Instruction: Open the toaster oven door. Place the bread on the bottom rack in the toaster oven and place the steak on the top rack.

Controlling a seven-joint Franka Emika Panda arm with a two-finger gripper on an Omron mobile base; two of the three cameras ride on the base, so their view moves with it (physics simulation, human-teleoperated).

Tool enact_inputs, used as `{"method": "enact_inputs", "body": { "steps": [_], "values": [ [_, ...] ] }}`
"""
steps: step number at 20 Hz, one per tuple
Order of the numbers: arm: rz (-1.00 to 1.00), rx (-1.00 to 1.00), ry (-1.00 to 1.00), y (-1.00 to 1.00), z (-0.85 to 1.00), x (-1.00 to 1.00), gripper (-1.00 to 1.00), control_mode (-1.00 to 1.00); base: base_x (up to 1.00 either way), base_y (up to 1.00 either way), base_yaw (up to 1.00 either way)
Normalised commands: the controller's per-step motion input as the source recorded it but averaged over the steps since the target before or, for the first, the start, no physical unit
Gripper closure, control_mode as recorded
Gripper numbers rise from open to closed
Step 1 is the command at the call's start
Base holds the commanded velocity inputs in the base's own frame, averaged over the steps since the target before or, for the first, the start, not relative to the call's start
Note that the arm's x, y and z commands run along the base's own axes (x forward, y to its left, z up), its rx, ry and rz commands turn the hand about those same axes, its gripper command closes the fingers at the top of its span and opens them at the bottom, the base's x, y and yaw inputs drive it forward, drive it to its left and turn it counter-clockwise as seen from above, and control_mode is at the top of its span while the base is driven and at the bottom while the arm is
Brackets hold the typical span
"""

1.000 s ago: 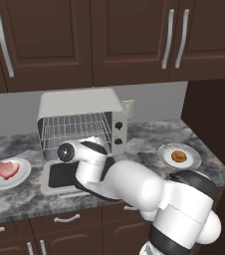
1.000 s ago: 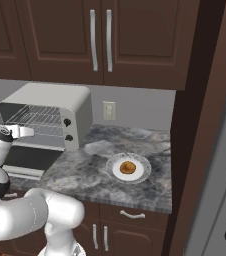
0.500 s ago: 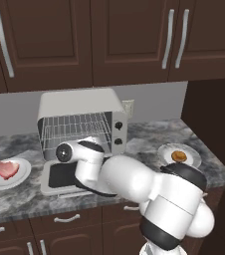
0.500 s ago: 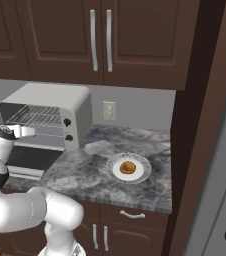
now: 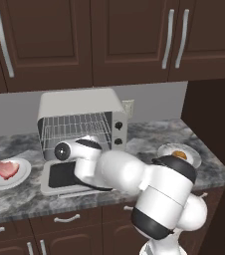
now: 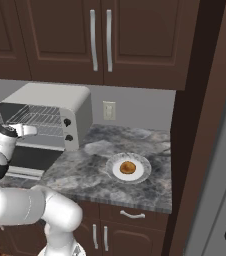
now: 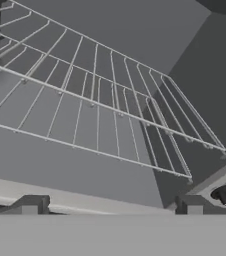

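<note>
The toaster oven (image 5: 79, 107) stands on the counter with its door (image 5: 59, 177) dropped flat in front of it. My gripper (image 7: 110, 206) is open and holds nothing. It points into the oven's mouth at two wire racks: the top rack (image 7: 85, 55) and, below it, the bottom rack (image 7: 80, 127). From the right base view my hand (image 6: 25, 131) hovers just above the open door. The steak (image 5: 6, 169), pink-red, lies on a white plate at the far left. The bread (image 6: 128, 167), round and brown, rests on a white plate (image 6: 144, 172) to the oven's right.
Dark wall cabinets (image 5: 109, 40) hang above the counter, and a tall dark panel (image 6: 200, 125) closes its right end. My own arm (image 5: 129, 174) crosses in front of the oven. Bare marble counter (image 6: 85, 165) lies between the oven and the bread plate.
My hand has stayed in front of the oven's mouth with the jaws wide. The arm's elbow has swung leftward across the counter. Oven, door, steak and bread have not moved.
</note>
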Motion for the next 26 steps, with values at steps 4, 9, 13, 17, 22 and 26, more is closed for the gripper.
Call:
{"method": "enact_inputs", "body": {
  "steps": [4, 9, 13, 17, 22, 26],
  "values": [
    [0.00, -0.04, 0.00, 0.09, -0.12, 0.24, -1.00, -1.00, 0.00, 0.00, 0.00],
    [-0.03, 0.00, 0.00, 0.17, -0.12, 0.22, -1.00, -1.00, 0.00, 0.00, 0.00],
    [-0.06, 0.00, 0.00, 0.17, -0.14, 0.15, -1.00, -1.00, 0.00, 0.00, 0.00],
    [-0.03, 0.00, 0.00, 0.08, -0.19, 0.08, -1.00, -1.00, 0.00, 0.00, 0.00],
    [-0.01, 0.00, 0.00, 0.04, -0.06, 0.16, -1.00, -1.00, 0.00, 0.00, 0.00],
    [0.00, 0.00, 0.02, 0.00, -0.01, 0.18, -1.00, -1.00, 0.00, 0.00, 0.00]
  ]
}}
